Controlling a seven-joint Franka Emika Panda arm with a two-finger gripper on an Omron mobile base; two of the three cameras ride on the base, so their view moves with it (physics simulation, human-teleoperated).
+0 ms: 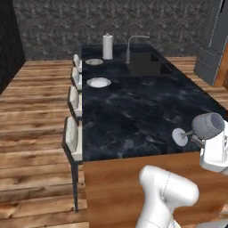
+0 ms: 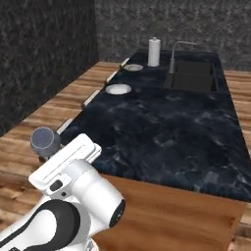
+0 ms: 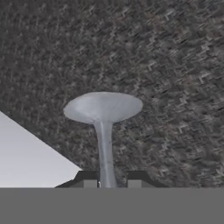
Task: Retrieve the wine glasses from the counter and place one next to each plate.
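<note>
While clamped at the stem between the claw (image 3: 108, 180) fingers, the wine glass (image 1: 200, 128) lies tilted near horizontal, foot pointing away from the claw, bowl nearest it.

I log the counter (image 1: 133, 111) as glossy black marble-look stone with pale veins, over smooth brown wood cabinet fronts (image 1: 120, 187). Wine glass (image 1: 202, 127): clear grey-tinted glass, smooth. Plates (image 1: 99, 82): whitish, glazed-looking. Faucet (image 1: 133, 44): silvery metal. Floor (image 1: 35, 133): matt wooden planks. Back wall (image 1: 133, 22): rough, speckled grey stone.
</note>
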